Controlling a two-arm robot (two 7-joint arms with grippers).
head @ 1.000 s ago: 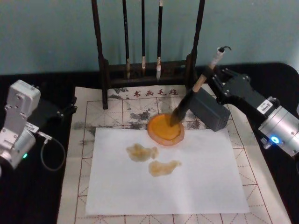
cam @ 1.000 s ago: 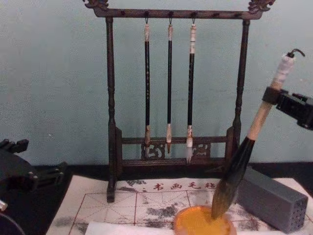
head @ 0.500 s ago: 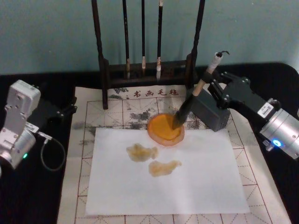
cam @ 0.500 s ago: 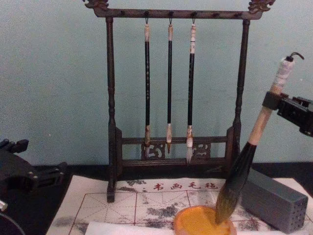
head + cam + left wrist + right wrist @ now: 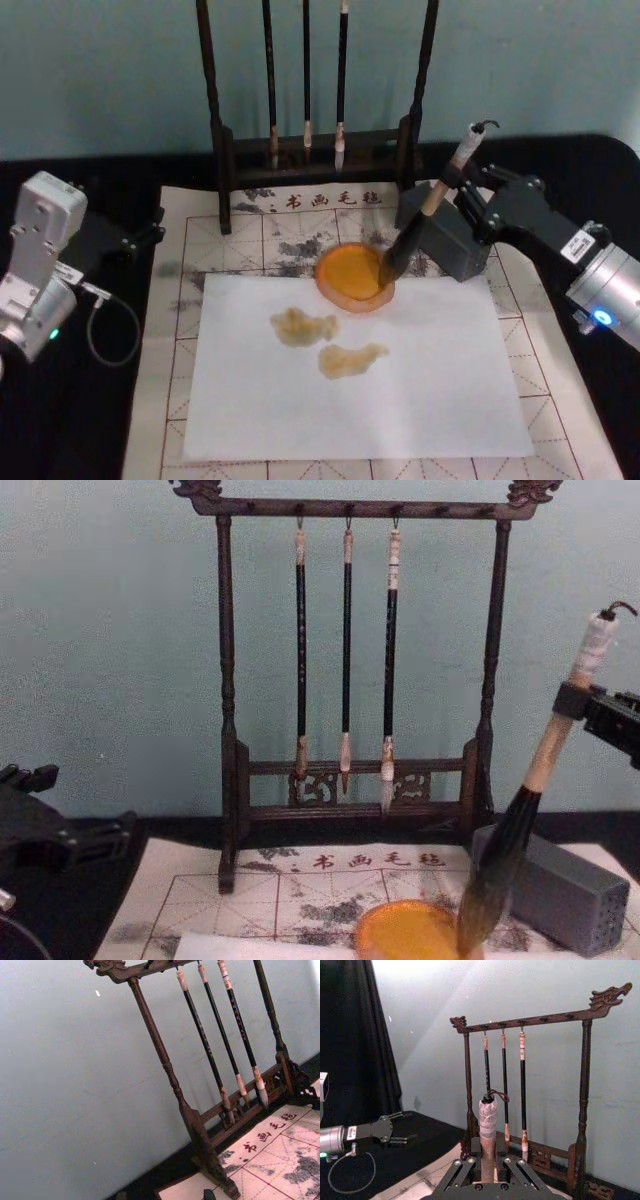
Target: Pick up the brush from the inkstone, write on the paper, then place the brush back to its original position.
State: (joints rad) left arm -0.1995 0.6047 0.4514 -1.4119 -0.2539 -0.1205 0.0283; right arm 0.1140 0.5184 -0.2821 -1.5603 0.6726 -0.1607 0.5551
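- Left gripper [image 5: 138, 238] — parked at the table's left edge, on black cloth just beside the gridded felt mat [image 5: 178, 300], touching none of the task's things.
- Right gripper [image 5: 462, 196] — reaches in from the right. Its fingers [image 5: 470, 1166] are closed tight on the pale upper handle of the brush [image 5: 408, 243], below the white-wrapped top.
- Brush: tilted, top leaning right and away. The tuft rests on the right rim of the inkstone [image 5: 345, 275], which sits at the far edge of the paper [image 5: 400, 390].
- Change from half a second ago: gripper and brush have shifted right and slightly lower, and the tuft has slid from inside the dish to its right rim. The left arm, paper and dish are unmoved.
- Count, left to right:
  - one mat
  - one white sheet of paper bearing two yellowish stains [image 5: 303, 326]
  - one dark wooden rack [image 5: 228, 730]
  - three thin brushes [image 5: 347, 650] hanging from the rack
  - one orange inkstone
  - one large brush
  - one grey block [image 5: 455, 250] just right of the dish, behind the brush
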